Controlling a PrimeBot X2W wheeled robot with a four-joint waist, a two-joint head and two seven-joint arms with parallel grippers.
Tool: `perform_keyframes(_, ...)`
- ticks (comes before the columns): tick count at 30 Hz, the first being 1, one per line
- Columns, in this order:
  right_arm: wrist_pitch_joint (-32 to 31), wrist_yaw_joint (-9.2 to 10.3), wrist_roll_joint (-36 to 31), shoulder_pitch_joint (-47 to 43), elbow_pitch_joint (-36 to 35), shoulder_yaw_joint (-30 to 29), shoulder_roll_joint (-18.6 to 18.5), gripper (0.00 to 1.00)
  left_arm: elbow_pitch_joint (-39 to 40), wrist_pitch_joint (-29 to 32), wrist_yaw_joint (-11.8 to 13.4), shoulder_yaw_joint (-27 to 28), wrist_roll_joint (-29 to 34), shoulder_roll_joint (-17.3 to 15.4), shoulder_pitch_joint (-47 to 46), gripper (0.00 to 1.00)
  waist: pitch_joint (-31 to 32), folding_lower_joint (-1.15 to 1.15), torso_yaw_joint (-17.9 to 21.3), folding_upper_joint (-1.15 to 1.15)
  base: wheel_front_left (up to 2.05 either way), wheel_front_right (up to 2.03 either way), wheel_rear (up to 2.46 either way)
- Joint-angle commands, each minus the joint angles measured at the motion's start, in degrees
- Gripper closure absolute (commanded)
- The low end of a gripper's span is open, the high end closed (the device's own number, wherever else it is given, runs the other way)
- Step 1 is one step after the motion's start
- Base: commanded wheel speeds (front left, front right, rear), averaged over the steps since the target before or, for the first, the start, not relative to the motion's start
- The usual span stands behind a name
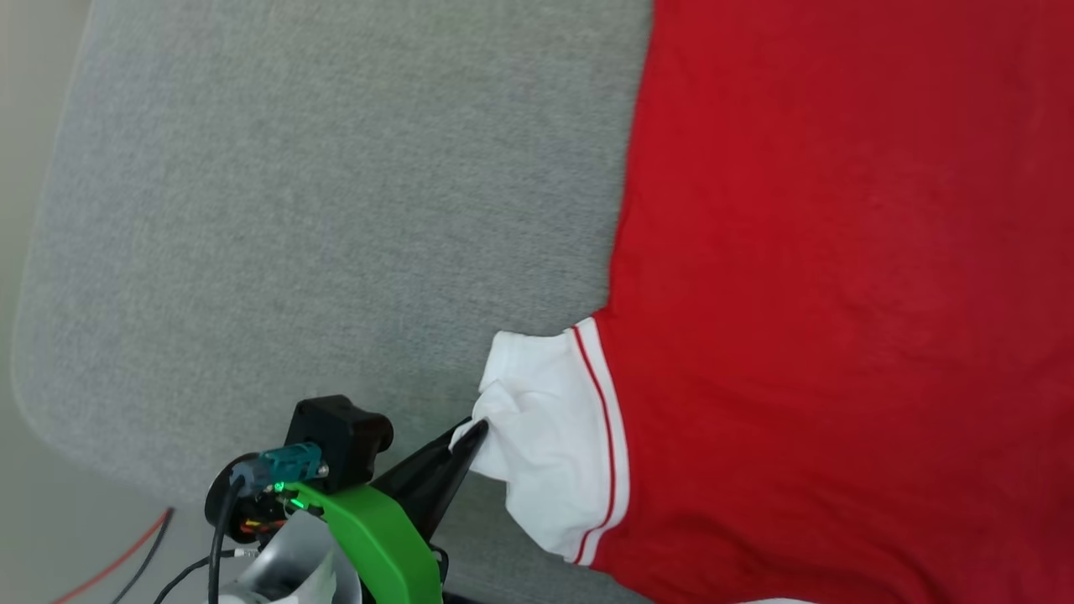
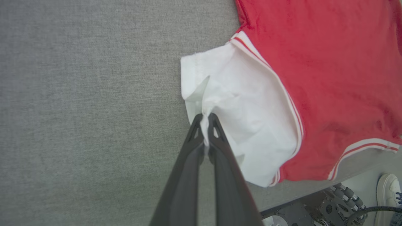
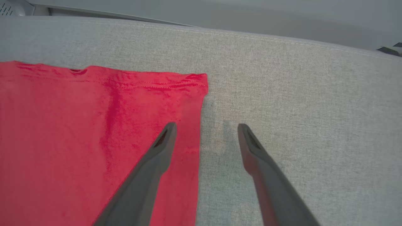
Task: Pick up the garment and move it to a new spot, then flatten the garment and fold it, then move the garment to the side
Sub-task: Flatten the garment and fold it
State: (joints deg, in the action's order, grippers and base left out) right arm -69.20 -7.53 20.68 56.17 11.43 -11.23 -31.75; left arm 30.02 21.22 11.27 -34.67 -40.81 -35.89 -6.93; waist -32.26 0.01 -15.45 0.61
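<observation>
The garment [image 1: 839, 252] lies spread on the grey tabletop [image 1: 336, 210], its red body flat and taking up the right half of the head view. One white sleeve [image 1: 545, 436] reaches out from it toward the bare cloth of the tabletop, edged by a red-and-white striped trim [image 1: 608, 436].

The left gripper [image 1: 470, 436] is pinched tight on the outer edge of that sleeve. In the left wrist view its two dark fingers meet at the tips with a fold of white fabric caught between them, and the sleeve bunches and creases around the pinch. In that view a second band of striped trim [image 2: 364, 149] runs along the garment's edge near the tabletop's border, and beyond the border are the robot's base [image 2: 314, 207] and a white shoe [image 2: 388, 191].

The right gripper [image 3: 205, 127] is spread wide and holds nothing — one finger hangs over the red cloth just inside its side edge, the other over bare tabletop. The stitched hem [image 3: 141, 78] runs straight across, slightly rippled.
</observation>
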Motion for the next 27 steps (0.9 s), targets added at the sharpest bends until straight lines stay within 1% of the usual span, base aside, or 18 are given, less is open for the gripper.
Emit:
perform_keyframes(1,-0.72,0.04,-1.43,1.36,1.47,-0.63,-0.31,0.00,-0.55,-0.20,-0.58,-0.15,0.46,0.44,-1.37,1.00,-6.80,-0.01,-7.12,-0.61,0.00,0.00,0.00)
perform_keyframes(6,-1.15,0.04,-4.87,3.35,5.35,-2.26,-1.47,0.00,-2.15,-1.02,-1.65,-1.05,0.25,1.95,-2.36,1.00,-8.03,-0.01,-9.31,-0.61,0.00,0.00,0.00)
perform_keyframes(10,-1.35,0.04,-6.37,3.60,7.62,-2.45,-1.06,0.00,-3.20,-1.42,-2.06,-1.30,0.38,2.46,-3.04,1.00,-8.41,-0.01,-9.79,-0.61,0.00,0.00,0.00)
perform_keyframes(14,-1.49,0.04,-5.95,2.70,8.79,-1.55,-0.63,0.00,-3.86,-1.70,-2.17,-1.48,0.29,2.98,-3.36,1.00,-8.37,-0.01,-9.76,-0.61,0.00,0.00,0.00)
perform_keyframes(15,-1.84,0.04,-5.86,2.43,9.02,-1.38,-0.50,0.15,-3.95,-1.78,-2.19,-1.49,0.25,3.07,-3.40,1.00,-8.32,-0.01,-9.73,-0.61,0.00,0.00,0.00)
perform_keyframes(16,-2.10,0.04,-5.74,2.04,9.04,-0.95,-0.57,0.70,-4.02,-1.93,-2.30,-1.48,0.04,3.26,-3.45,1.00,-8.26,-0.01,-9.74,-0.61,0.00,0.00,0.00)
perform_keyframes(17,-2.23,0.04,-5.67,1.73,9.04,-0.74,-0.73,1.00,-4.08,-2.03,-2.44,-1.48,-0.22,3.42,-3.49,1.00,-8.20,-0.01,-9.78,-0.61,0.00,0.00,0.00)
perform_keyframes(22,-1.52,0.04,-5.67,0.25,8.78,0.16,-2.17,1.00,-4.76,-2.43,-2.57,-1.08,-0.57,3.50,-3.82,1.00,-7.54,-0.01,-9.74,-0.61,0.00,0.00,0.00)
perform_keyframes(27,-0.25,0.04,-5.17,-0.92,9.20,0.34,-2.48,1.00,-5.44,-2.67,-2.35,-0.86,-0.72,3.35,-3.56,1.00,-5.78,-0.01,-8.78,-0.61,0.00,0.00,0.00)
